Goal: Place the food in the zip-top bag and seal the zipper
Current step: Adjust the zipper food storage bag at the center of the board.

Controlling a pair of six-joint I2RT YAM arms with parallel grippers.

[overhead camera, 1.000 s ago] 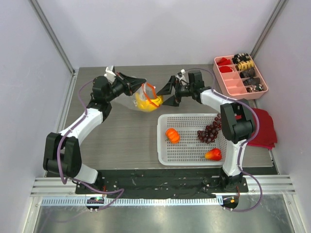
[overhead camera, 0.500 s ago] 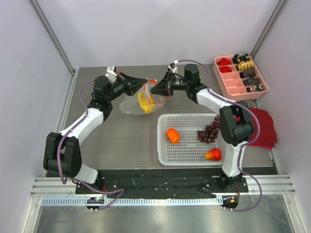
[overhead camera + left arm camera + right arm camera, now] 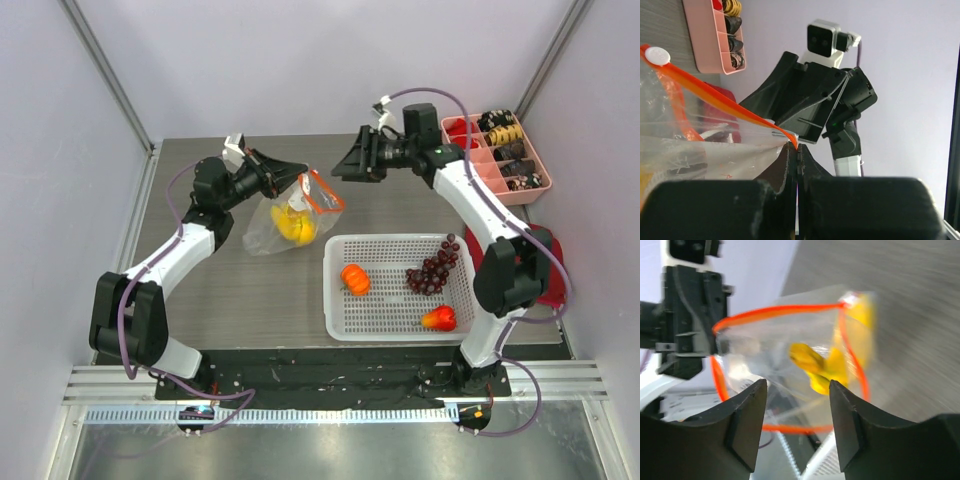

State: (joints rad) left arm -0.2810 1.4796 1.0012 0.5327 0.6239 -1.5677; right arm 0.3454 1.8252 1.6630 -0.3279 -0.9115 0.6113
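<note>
Left gripper [image 3: 797, 150]: my fingers are pressed together on one corner of the thin orange-red zipper strip [image 3: 326, 194]. I hold the mouth up and open, facing my other arm.

Right gripper [image 3: 342, 168]: my fingers are spread with nothing between them. Half a second ago they were at the bag's mouth; now I have drawn back up and to the right, just clear of it.

Small crinkly clear zip-top bag [image 3: 268, 228]: it hangs from my left pinch over the far middle of the grey table [image 3: 240, 290]. Its strip makes an open loop in my right wrist view.

Yellow toy banana bunch [image 3: 293, 222]: it lies inside the bag, low in its body, no longer at my right fingers.

Still to go: the small orange pumpkin [image 3: 355, 278], the dark purple grape cluster [image 3: 432, 268] and the small red-orange fruit [image 3: 438, 318], all in the white perforated plastic basket [image 3: 331, 305] near my bases.

What it means: I judge one item of four delivered, so the zipper stays unsealed for now.

Next: my right arm should probably return to the bag's mouth and grip its rim, while my left keeps the mouth open.

Risk: the film is slack and may fold the mouth shut.
</note>
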